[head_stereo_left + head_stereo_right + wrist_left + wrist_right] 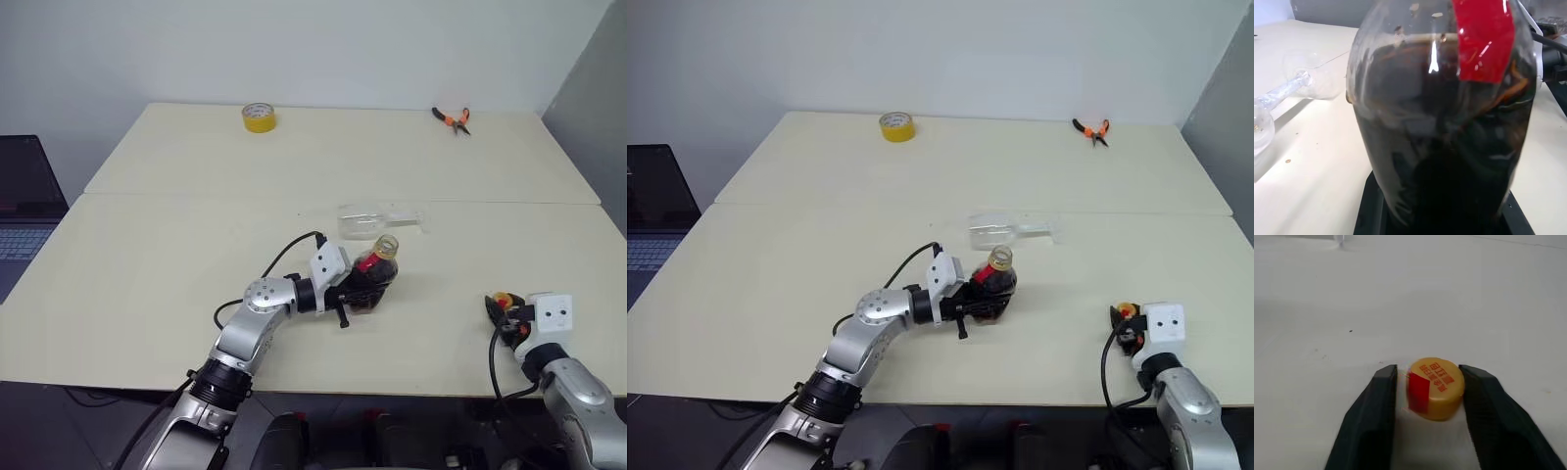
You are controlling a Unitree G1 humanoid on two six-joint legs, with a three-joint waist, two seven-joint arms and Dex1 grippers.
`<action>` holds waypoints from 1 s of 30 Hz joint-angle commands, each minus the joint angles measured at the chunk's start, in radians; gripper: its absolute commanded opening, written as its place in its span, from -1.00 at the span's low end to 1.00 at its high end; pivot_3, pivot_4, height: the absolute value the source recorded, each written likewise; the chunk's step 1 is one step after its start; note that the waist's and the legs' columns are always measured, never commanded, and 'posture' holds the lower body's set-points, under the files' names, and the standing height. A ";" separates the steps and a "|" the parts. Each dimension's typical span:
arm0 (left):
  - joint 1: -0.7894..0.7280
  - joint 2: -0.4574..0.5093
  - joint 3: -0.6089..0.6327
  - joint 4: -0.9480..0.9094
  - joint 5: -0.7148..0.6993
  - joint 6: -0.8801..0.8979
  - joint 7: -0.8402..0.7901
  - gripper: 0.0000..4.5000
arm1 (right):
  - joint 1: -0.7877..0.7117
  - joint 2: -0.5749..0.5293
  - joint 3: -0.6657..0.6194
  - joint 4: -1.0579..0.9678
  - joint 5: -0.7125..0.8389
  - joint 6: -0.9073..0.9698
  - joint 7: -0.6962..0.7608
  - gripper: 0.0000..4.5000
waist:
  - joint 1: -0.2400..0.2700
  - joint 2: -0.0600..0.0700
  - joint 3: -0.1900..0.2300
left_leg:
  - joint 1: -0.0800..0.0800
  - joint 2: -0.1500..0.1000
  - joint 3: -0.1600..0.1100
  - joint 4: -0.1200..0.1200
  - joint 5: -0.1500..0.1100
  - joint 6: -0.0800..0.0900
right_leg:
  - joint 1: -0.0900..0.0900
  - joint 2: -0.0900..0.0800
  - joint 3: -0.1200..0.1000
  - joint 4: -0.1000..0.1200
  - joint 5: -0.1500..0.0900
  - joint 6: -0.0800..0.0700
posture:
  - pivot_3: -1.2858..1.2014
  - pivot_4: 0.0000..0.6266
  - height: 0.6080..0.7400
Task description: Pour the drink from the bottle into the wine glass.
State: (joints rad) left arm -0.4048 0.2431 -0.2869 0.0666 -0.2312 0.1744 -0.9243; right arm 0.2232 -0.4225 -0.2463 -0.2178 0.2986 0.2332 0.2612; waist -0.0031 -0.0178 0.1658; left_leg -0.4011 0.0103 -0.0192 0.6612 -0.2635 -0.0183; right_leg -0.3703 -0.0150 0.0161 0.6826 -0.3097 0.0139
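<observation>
My left gripper [361, 291] is shut on the bottle [378, 268], holding it near the table's middle, tilted, with its open mouth up and away from me. The dark drink [1440, 147] fills most of its body below the red label [1484, 39]. Just beyond the bottle, the wine glass [377, 220] lies on its side on the table, bowl to the left and foot to the right. At the front right, my right gripper [1427, 372] is open around the yellow-orange cap [1436, 387], which rests on the table with a small gap beside one finger.
A yellow tape roll [258, 117] sits at the far left of the table [147, 255], and orange-handled pliers [453, 119] lie at the far right. A laptop [24, 211] stands off the table's left side. A seam runs across the tabletop behind the glass.
</observation>
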 commanded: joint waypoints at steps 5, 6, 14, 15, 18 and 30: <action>-0.011 0.003 0.026 -0.061 -0.021 -0.008 0.010 -0.70 | 0.055 0.016 -0.016 -0.055 0.065 0.035 0.081 1.00 | -0.001 0.000 0.000 | 0.000 0.001 0.000 0.000 0.000 0.000 | 0.000 0.000 0.000 0.000 0.000 0.000 | 0.03 -0.52 1.00; -0.011 0.003 0.027 -0.062 -0.022 -0.007 0.011 -0.70 | 0.061 0.015 -0.020 -0.067 0.071 0.041 0.085 1.00 | -0.001 0.000 0.000 | 0.000 0.001 0.000 0.000 0.000 0.000 | 0.000 0.000 0.000 0.000 0.000 0.000 | 0.03 -0.52 1.00; -0.008 0.016 0.065 -0.061 -0.020 -0.019 0.053 -0.71 | 0.100 -0.008 -0.023 -0.212 0.003 -0.003 0.086 1.00 | 0.000 0.001 0.000 | 0.000 0.000 0.000 0.000 0.000 0.000 | 0.000 0.000 0.000 0.000 0.000 0.000 | 0.03 -0.52 1.00; -0.006 0.017 0.079 -0.059 -0.017 -0.023 0.070 -0.71 | 0.099 -0.012 -0.024 -0.248 -0.010 -0.004 0.079 1.00 | -0.001 0.001 0.000 | 0.000 0.000 0.000 0.000 0.000 0.000 | 0.000 0.000 0.000 0.000 0.000 0.000 | 0.03 -0.52 1.00; 0.006 0.016 0.133 -0.042 0.010 -0.060 0.160 -0.71 | 0.076 -0.040 0.001 -0.325 -0.081 -0.018 0.076 1.00 | -0.003 0.002 0.000 | 0.000 0.000 0.000 0.000 0.000 0.000 | 0.000 0.000 0.000 0.000 0.000 0.000 | 0.03 -0.52 1.00; 0.015 0.007 0.344 0.099 0.122 -0.217 0.541 -0.71 | -0.209 -0.153 0.212 -0.584 0.167 0.265 0.269 1.00 | -0.001 0.001 0.000 | 0.000 0.000 -0.002 0.000 0.000 0.000 | 0.000 -0.001 -0.002 0.000 0.000 0.000 | 0.03 -0.52 1.00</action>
State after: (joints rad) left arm -0.3666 0.2490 0.0142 0.1518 -0.1294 0.0181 -0.4422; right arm 0.0435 -0.5630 -0.0799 -0.7577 0.4205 0.4550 0.4946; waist -0.0038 -0.0167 0.1656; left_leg -0.4008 0.0106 -0.0213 0.6616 -0.2635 -0.0184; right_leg -0.3700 -0.0156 0.0142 0.6828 -0.3096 0.0140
